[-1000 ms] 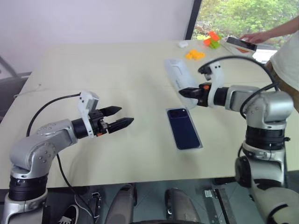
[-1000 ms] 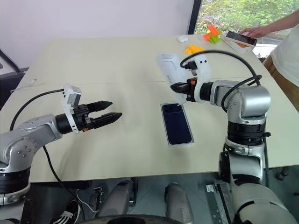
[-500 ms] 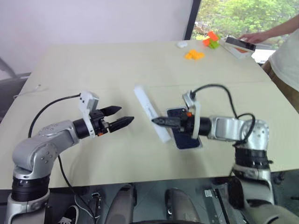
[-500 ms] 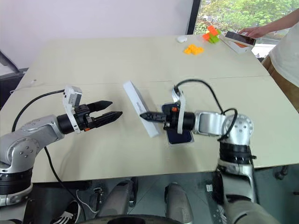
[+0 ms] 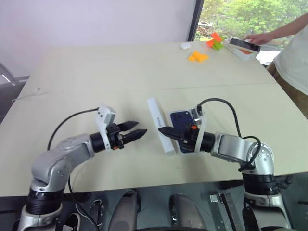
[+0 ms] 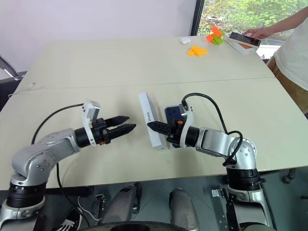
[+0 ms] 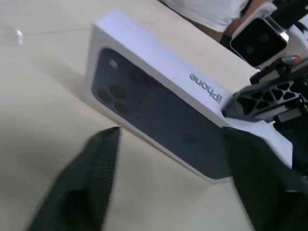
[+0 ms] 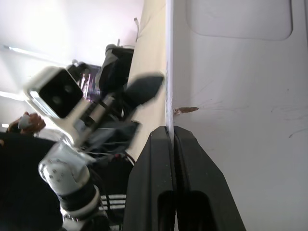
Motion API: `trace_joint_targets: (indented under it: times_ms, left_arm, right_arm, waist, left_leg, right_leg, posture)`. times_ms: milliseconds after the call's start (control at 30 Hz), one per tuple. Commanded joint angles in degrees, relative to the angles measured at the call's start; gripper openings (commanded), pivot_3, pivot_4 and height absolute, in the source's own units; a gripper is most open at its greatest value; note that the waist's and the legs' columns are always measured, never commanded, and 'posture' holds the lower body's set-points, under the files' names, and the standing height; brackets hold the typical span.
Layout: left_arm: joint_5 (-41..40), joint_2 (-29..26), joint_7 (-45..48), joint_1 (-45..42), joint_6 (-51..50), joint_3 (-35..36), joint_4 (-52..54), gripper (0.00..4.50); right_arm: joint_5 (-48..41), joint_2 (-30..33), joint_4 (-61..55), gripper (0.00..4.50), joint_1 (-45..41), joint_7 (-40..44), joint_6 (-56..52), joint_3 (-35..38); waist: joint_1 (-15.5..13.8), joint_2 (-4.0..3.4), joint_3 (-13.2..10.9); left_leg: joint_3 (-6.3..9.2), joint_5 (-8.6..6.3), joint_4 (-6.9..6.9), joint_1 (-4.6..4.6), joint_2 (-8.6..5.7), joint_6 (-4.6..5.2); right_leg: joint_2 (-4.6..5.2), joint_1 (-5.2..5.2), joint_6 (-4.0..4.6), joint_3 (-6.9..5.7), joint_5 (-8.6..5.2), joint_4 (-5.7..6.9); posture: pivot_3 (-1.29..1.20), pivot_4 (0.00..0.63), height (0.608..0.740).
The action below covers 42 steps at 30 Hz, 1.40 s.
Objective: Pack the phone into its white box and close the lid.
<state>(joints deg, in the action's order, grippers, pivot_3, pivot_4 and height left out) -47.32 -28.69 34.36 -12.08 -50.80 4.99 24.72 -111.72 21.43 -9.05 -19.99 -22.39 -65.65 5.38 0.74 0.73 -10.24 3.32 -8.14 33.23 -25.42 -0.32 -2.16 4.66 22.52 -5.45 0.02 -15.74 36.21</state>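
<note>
The lid (image 5: 158, 124) stands on its long edge near the table's middle, and its dark-blue phone picture (image 7: 159, 110) faces my left gripper. My right gripper (image 5: 166, 131) is shut on the lid's rim (image 8: 169, 72), reaching in from the plain white inner side. Just right of the lid, the dark navy phone (image 5: 179, 117) lies flat in the white box (image 5: 170, 115), with my right hand partly covering it. My left gripper (image 5: 133, 134) hovers a short way left of the lid, pointing at it, open and empty.
At the far right corner, a person's hand (image 5: 260, 37) rests on another phone lying on a box (image 5: 243, 45). Orange blocks (image 5: 198, 56), an orange-and-green piece (image 5: 215, 41) and a small white thing (image 5: 185, 45) lie at the back. The table's front edge runs just below both arms.
My right gripper carried the lid from the back right to the middle and rolled it onto its edge. My left gripper moved right toward the lid, with its fingers closer together.
</note>
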Motion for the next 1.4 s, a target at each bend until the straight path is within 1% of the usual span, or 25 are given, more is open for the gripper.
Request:
trace_joint_targets:
  times_ms: [33,100,133,267,400,567,900,1000,1067,1133,1167,1200,1267,1400]
  left_arm:
    - [1.0,1.9,-1.0,-0.7,1.7,-0.9,-1.3,1.15]
    - [1.7,4.2,-1.9,-1.6,2.2,-1.9,-2.7,0.12]
    - [1.9,5.2,-2.4,-2.1,2.4,-2.3,-3.2,0.05]
    - [4.6,8.7,-3.4,-4.2,4.1,-4.8,-6.1,0.05]
    - [5.0,11.5,-4.5,-5.9,4.0,-5.4,-8.2,0.05]
    - [5.5,12.8,-4.8,-6.5,3.1,-6.4,-8.4,0.05]
    - [6.3,14.8,-5.2,-6.4,2.2,-8.3,-8.9,0.05]
    - [7.0,15.3,-5.0,-6.7,2.2,-8.5,-9.2,0.05]
    - [7.4,15.3,-5.0,-6.9,2.2,-8.6,-9.3,0.0]
    - [7.3,15.4,-4.9,-6.8,2.0,-8.6,-9.1,0.0]
    - [7.4,15.4,-4.8,-6.8,2.0,-8.7,-9.1,0.0]
    - [7.0,15.5,-4.9,-6.8,1.5,-8.5,-9.1,0.0]
    - [7.1,15.8,-4.9,-6.8,1.3,-8.5,-9.3,0.0]
    - [7.4,16.3,-5.1,-6.9,1.3,-8.6,-9.4,0.0]
  right_arm:
    - [-1.3,0.2,-2.2,0.0,0.6,-0.6,0.7,0.6]
    - [-1.3,0.2,-2.2,0.0,1.0,-0.6,0.8,0.8]
    - [-1.3,0.2,-2.1,0.0,1.1,-0.5,0.8,0.8]
    - [-1.3,1.1,-1.5,0.0,1.2,-0.2,0.2,0.4]
    - [-1.3,2.3,-1.6,0.0,1.4,0.8,-0.2,-0.1]
    - [-1.3,4.7,-2.3,0.0,1.0,4.6,-0.7,-1.1]
    - [-1.3,5.8,-1.4,0.0,0.9,3.8,0.5,-2.2]
    - [-1.3,6.5,-1.9,0.0,0.9,4.9,0.2,-2.5]
    - [-1.3,7.0,-1.7,0.63,0.8,4.8,0.2,-2.7]
    - [-1.3,7.3,-1.4,1.4,1.1,3.5,0.7,-2.9]
    - [-1.3,7.5,-1.4,1.97,1.2,3.3,0.8,-3.1]
    - [-1.3,8.4,-1.6,2.39,1.0,4.0,0.4,-3.4]
    - [-1.3,9.7,-0.5,3.46,0.0,4.5,0.1,-3.1]
    - [-1.3,11.6,3.1,3.46,-4.1,6.7,-0.7,-1.7]
  waist:
    - [0.0,-0.01,0.0]
    - [-0.1,-0.04,0.0]
    - [-0.2,-0.04,0.0]
    - [-0.1,-0.03,0.0]
    - [-0.1,-0.03,0.0]
    - [-0.1,-0.03,0.0]
    - [-0.2,-0.03,0.0]
    - [-0.2,-0.03,0.0]
    - [-0.2,-0.03,0.0]
    - [-0.2,-0.03,0.0]
    - [-0.2,-0.03,0.0]
    - [-0.2,-0.03,0.0]
    - [-0.2,-0.03,0.0]
    - [-0.1,-0.02,0.0]
  left_leg:
    - [0.0,0.0,0.0,0.0,0.0,0.0]
    - [0.0,0.0,0.0,0.01,0.0,0.0]
    - [0.0,0.0,0.0,0.01,0.0,0.0]
    - [0.0,0.0,0.0,-0.03,-0.01,0.0]
    - [0.0,-0.03,-0.01,-0.04,-0.01,0.05]
    - [-0.03,-0.04,-0.01,-0.04,-0.01,0.05]
    - [-0.04,-0.04,0.0,-0.06,-0.02,0.05]
    - [-0.03,-0.04,0.0,-0.06,-0.02,0.05]
    - [-0.03,-0.04,0.0,-0.06,-0.02,0.05]
    - [-0.04,-0.04,0.0,-0.09,-0.02,0.05]
    - [-0.03,-0.04,0.0,-0.1,-0.02,0.05]
    - [-0.03,-0.04,0.0,-0.12,-0.02,0.05]
    - [-0.03,-0.04,-0.01,-0.15,-0.02,0.05]
    - [-0.05,-0.04,0.02,-0.16,-0.04,0.05]
  right_leg:
    - [0.0,0.0,0.01,0.0,0.0,0.0]
    - [0.0,0.0,0.01,0.0,0.01,-0.01]
    - [0.0,-0.01,0.01,-0.01,0.01,-0.01]
    - [0.02,-0.02,0.03,-0.01,0.02,-0.08]
    - [0.03,-0.01,0.03,0.01,0.02,-0.13]
    - [-0.01,-0.02,0.03,-0.04,0.02,-0.12]
    - [0.02,-0.02,0.03,-0.03,0.01,-0.15]
    - [0.03,-0.03,0.03,-0.03,0.02,-0.15]
    - [0.03,-0.03,0.03,-0.03,0.01,-0.16]
    - [0.03,0.0,0.03,-0.03,0.02,-0.17]
    - [0.04,0.01,0.03,-0.02,0.01,-0.17]
    - [0.03,0.04,0.03,-0.02,0.01,-0.17]
    - [0.03,0.06,0.03,-0.03,0.01,-0.17]
    - [0.04,0.06,0.03,-0.01,0.02,-0.17]
  posture:
    - [0.0,0.15,0.74]
    - [0.0,0.15,0.74]
    - [0.0,0.15,0.74]
    - [0.0,0.15,0.74]
    - [0.0,0.15,0.74]
    - [0.0,0.15,0.74]
    - [0.0,0.15,0.74]
    - [0.0,0.15,0.74]
    - [0.0,0.15,0.74]
    - [0.0,0.15,0.74]
    - [0.0,0.15,0.74]
    - [0.0,0.15,0.74]
    - [0.0,0.15,0.74]
    - [0.0,0.15,0.74]
